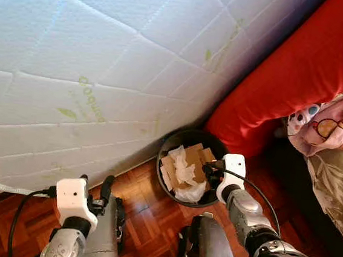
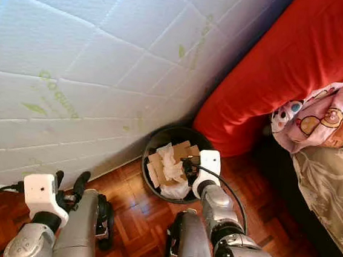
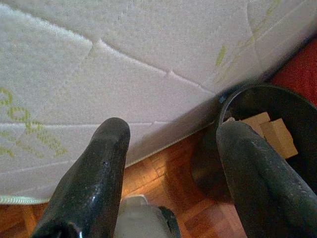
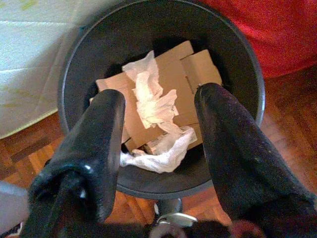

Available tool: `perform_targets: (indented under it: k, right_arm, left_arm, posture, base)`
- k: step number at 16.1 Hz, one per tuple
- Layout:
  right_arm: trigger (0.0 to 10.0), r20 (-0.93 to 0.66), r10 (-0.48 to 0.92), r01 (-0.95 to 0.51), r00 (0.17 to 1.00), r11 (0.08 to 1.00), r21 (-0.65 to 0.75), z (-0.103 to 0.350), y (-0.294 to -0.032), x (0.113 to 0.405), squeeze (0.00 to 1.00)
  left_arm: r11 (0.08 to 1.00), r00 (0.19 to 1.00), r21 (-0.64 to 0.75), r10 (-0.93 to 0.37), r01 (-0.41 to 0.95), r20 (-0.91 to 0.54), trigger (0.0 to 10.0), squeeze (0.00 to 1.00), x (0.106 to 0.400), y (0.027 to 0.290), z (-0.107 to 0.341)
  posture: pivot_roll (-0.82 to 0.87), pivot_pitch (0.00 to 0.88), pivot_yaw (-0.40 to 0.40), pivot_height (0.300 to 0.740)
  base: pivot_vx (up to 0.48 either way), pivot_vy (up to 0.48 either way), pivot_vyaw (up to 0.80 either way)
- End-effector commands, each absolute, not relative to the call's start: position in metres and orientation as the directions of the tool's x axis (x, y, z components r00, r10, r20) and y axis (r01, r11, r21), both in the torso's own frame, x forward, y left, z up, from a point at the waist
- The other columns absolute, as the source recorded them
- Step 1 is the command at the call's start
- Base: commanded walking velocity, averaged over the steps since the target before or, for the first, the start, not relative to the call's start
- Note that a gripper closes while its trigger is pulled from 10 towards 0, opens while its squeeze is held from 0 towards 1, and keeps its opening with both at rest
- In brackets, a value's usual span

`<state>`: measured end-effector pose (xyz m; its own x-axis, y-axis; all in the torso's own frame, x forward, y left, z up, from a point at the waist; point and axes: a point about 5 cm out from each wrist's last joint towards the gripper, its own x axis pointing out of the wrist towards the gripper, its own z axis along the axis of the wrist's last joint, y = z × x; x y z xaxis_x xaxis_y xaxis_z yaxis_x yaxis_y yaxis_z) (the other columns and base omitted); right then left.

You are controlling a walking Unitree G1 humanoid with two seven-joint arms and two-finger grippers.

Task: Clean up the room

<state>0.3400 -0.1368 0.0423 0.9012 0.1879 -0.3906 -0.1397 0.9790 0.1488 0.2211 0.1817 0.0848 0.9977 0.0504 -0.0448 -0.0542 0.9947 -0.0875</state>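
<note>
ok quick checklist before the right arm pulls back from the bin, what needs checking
1. Right gripper open and holding nothing: ok, fingers spread wide.
2. Right gripper over the black bin: ok.
3. Trash inside the bin, cardboard and white crumpled paper: ok, nothing hangs over the rim.
4. Bin upright on the wood floor: ok.
5. Left gripper open, holding nothing: ok, low beside the white mattress.
6. More litter left to collect: cannot tell.

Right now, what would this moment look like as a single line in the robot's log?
right gripper: open, empty, above black bin | bin contents: cardboard, crumpled tissue | left gripper: open, idle near mattress
</note>
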Motion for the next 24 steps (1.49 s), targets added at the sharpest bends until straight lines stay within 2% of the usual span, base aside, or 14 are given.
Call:
perform_targets:
  k: [1, 5, 8, 11, 13, 15, 18, 20, 24]
  right_arm:
    - [10.0, -0.417, 0.138, -0.058, 0.898, 0.978, 0.199, 0.032, -0.148, 0.332, 0.00]
    - [10.0, -0.391, 0.030, 0.092, 0.920, 0.953, 0.290, 0.017, -0.176, 0.314, 0.00]
    - [10.0, -0.470, -0.071, 0.227, 0.880, 0.931, 0.286, -0.025, -0.203, 0.262, 0.00]
    - [10.0, -0.553, -0.095, 0.293, 0.828, 0.913, 0.282, -0.050, -0.199, 0.227, 0.00]
    - [10.0, -0.574, -0.090, 0.303, 0.814, 0.909, 0.287, -0.054, -0.194, 0.224, 0.00]
    - [10.0, -0.605, -0.070, 0.293, 0.793, 0.914, 0.279, -0.058, -0.184, 0.222, 0.00]
    - [10.0, -0.656, -0.011, 0.237, 0.755, 0.937, 0.257, -0.063, -0.170, 0.219, 0.00]
    - [10.0, -0.703, 0.045, 0.129, 0.709, 0.973, 0.192, -0.069, -0.161, 0.211, 0.00]
    - [10.0, -0.729, 0.079, 0.042, 0.680, 0.988, 0.146, -0.075, -0.157, 0.201, 0.00]
  left_arm:
    - [0.992, 0.993, -0.103, 0.057, -0.068, -0.099, 10.0, 0.00, 0.217, 0.183, 0.073]
    - [0.993, 0.990, -0.100, 0.050, -0.063, -0.132, 10.0, 0.00, 0.230, 0.187, 0.060]
    - [0.994, 0.974, -0.079, 0.055, -0.074, -0.220, 10.0, 0.00, 0.242, 0.200, 0.034]
    - [0.993, 0.928, -0.069, 0.065, -0.097, -0.367, 10.0, 0.00, 0.247, 0.211, 0.001]
    - [0.993, 0.903, -0.063, 0.059, -0.095, -0.425, 10.0, 0.00, 0.245, 0.212, -0.012]
    - [0.994, 0.867, -0.057, 0.055, -0.096, -0.495, 10.0, 0.00, 0.243, 0.213, -0.024]
    - [0.994, 0.800, -0.037, 0.062, -0.104, -0.597, 10.0, 0.00, 0.234, 0.214, -0.042]
    - [0.995, 0.728, -0.005, 0.068, -0.098, -0.682, 10.0, 0.00, 0.218, 0.214, -0.056]
    - [0.988, 0.699, -0.033, 0.085, -0.154, -0.710, 10.0, 0.00, 0.209, 0.208, -0.065]
  posture:
    - [0.15, 0.469, -0.131, 0.638]
    - [0.13, 0.392, -0.109, 0.638]
    - [0.11, 0.276, -0.070, 0.663]
    - [0.09, 0.189, -0.032, 0.698]
    - [0.08, 0.149, -0.023, 0.718]
    - [0.09, 0.112, -0.022, 0.738]
    - [0.10, 0.081, -0.034, 0.740]
    - [0.10, 0.070, -0.060, 0.740]
    - [0.09, 0.081, -0.076, 0.740]
  base:
    - [0.000, 0.000, 0.00]
    - [0.000, 0.000, 0.00]
    - [0.000, 0.000, 0.00]
    - [0.000, 0.000, 0.00]
    - [0.000, 0.000, 0.00]
    - [0.000, 0.000, 0.00]
    - [0.000, 0.000, 0.00]
    - [0.000, 0.000, 0.00]
    - [0.000, 0.000, 0.00]
